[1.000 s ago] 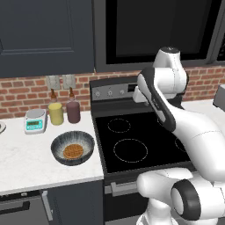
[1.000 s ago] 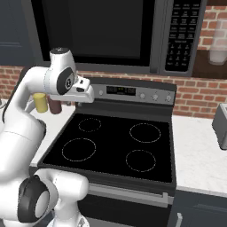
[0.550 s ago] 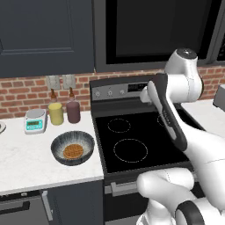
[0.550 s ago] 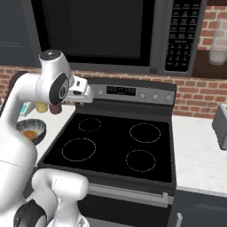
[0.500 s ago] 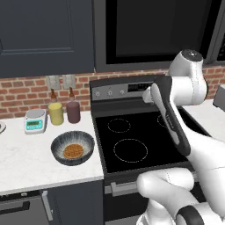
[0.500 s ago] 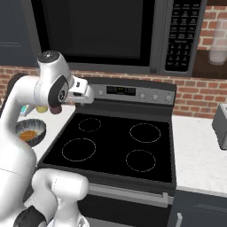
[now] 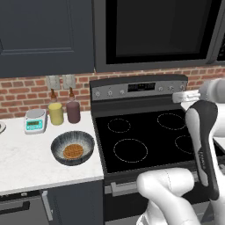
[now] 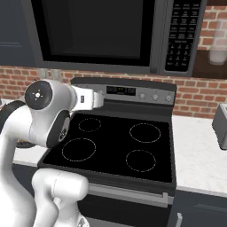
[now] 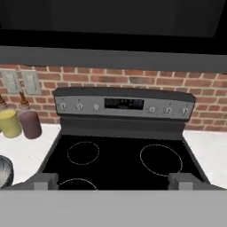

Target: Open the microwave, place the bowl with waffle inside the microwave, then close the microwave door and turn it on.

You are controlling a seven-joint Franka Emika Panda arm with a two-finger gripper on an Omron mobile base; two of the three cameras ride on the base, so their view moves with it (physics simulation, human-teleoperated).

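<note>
- The microwave [image 8: 111, 35] hangs on the wall above the stove [image 8: 119, 146]. Its long axis runs side to side, and its front faces out over the burners.
- The microwave door [image 7: 151, 30] is shut flat against the front. Its black glass window takes most of the width, and the keypad [image 8: 181, 35] sits at the right end of the front.
- The stove stands between two white counter parts, with its control panel [image 9: 124, 104] along the back edge.
- The bowl [image 7: 73, 147] rests upright on the left counter [image 7: 26, 162], near the front edge and close to the left edge of the stove, mouth up.
- The gripper [image 9: 113, 179] hangs in the air over the stove, with nothing between the jaws. They stand wide apart, one fingertip [image 9: 42, 181] low on the left and the other low on the right of the hand view. It touches nothing.
- The waffle [image 7: 73, 151] lies flat in the middle of the bowl.
- A yellow jar [image 7: 56, 113] and a dark red jar [image 7: 73, 111] stand side by side at the back edge of the left counter, with a small scale [image 7: 34, 120] just left of them.
</note>
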